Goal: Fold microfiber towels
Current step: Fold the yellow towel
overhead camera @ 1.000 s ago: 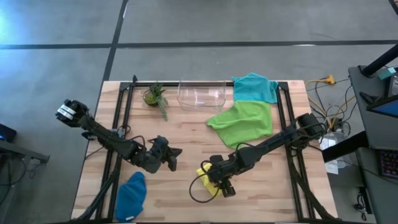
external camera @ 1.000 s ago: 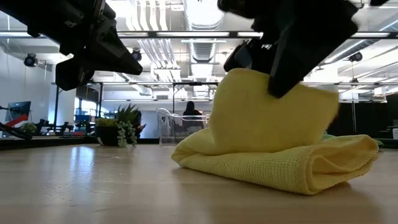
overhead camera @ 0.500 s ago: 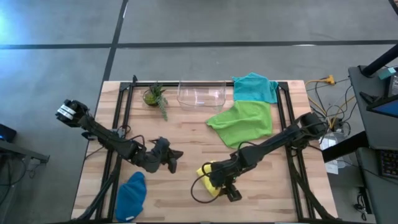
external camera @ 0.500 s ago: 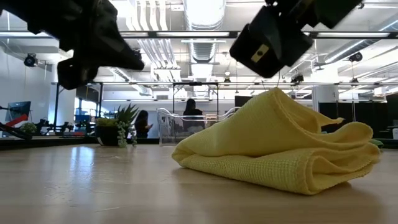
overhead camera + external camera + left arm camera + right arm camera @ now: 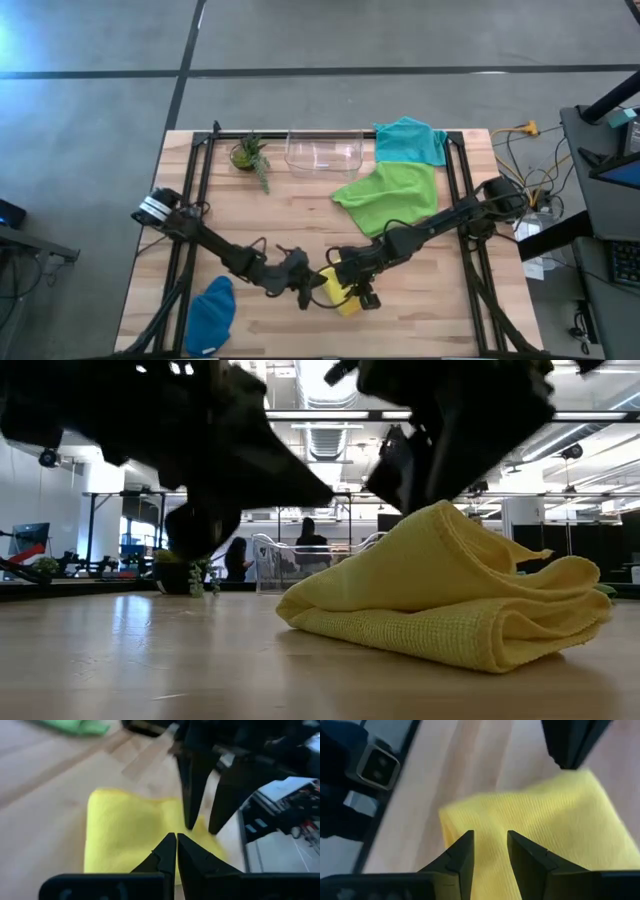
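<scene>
Your yellow towel lies bunched on the table, well in front of the lime green towel. Your left gripper is clenched and empty, its tips just over the yellow towel; your right gripper hovers above it with jaws parted, grasping nothing.

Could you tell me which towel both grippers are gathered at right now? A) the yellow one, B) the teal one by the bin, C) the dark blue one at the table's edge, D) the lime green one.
A: in the high view the left gripper and right gripper flank the yellow towel, and each wrist view shows that arm's fingers just over yellow cloth.
</scene>
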Motion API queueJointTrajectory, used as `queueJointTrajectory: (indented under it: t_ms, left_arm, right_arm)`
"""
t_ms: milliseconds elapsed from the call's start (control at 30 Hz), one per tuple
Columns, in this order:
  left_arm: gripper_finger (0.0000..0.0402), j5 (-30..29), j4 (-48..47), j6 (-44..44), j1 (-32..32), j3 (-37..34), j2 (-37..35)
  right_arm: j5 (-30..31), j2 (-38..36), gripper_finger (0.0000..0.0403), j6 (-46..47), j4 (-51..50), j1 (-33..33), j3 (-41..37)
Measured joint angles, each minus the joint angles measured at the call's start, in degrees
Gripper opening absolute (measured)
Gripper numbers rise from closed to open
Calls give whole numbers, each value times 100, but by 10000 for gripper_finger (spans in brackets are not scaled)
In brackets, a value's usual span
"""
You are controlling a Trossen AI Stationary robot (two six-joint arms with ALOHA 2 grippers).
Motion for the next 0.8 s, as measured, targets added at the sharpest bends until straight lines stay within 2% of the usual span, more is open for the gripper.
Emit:
queueJointTrajectory:
  t_ms: [233,700,800]
  left_arm:
    - [0,138,29,-120,26,379,385]
    - [0,191,7,-119,153,385,312]
    - [0,234,-16,-119,153,378,312]
  right_arm:
    - [-2,4,85,-65,23,274,-303]
    - [22,-63,84,-57,118,468,-117]
    - [177,-60,84,-188,265,536,-115]
